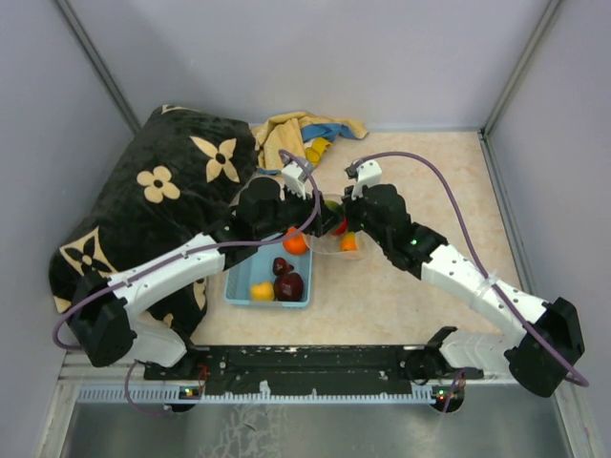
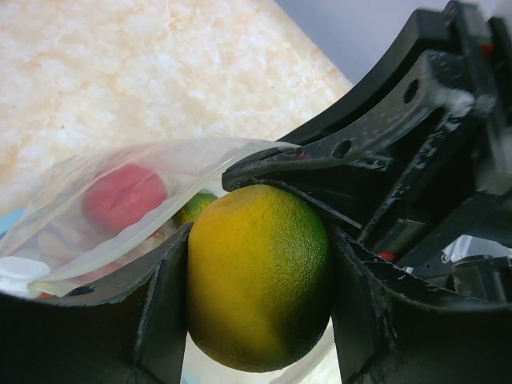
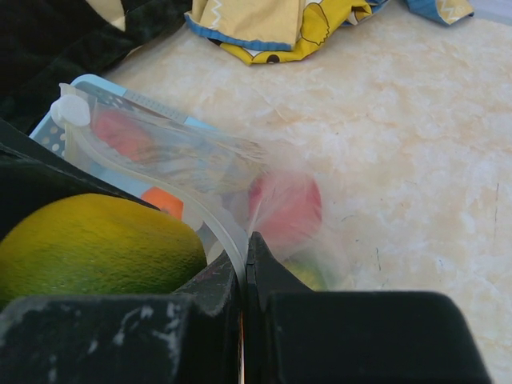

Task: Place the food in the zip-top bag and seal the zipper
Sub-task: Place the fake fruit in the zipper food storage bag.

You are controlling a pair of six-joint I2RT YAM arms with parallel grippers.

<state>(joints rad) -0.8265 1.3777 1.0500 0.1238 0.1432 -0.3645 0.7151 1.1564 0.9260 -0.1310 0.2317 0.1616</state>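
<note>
Though dimpled, round fruit; crinkly bag

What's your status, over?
Left gripper holds yellow-green fruit at zip-top bag mouth. Right gripper pinches zipper. Red fruit inside. Mouth looks clear.

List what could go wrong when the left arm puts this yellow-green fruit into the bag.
1. The yellow-green fruit in the left gripper looks wide against the mouth of the zip-top bag. It may catch the rim and drop outside.
2. The right gripper pinches only a thin bit of the zipper. A push from the fruit could pull the strip free and let the mouth sag shut.
</note>
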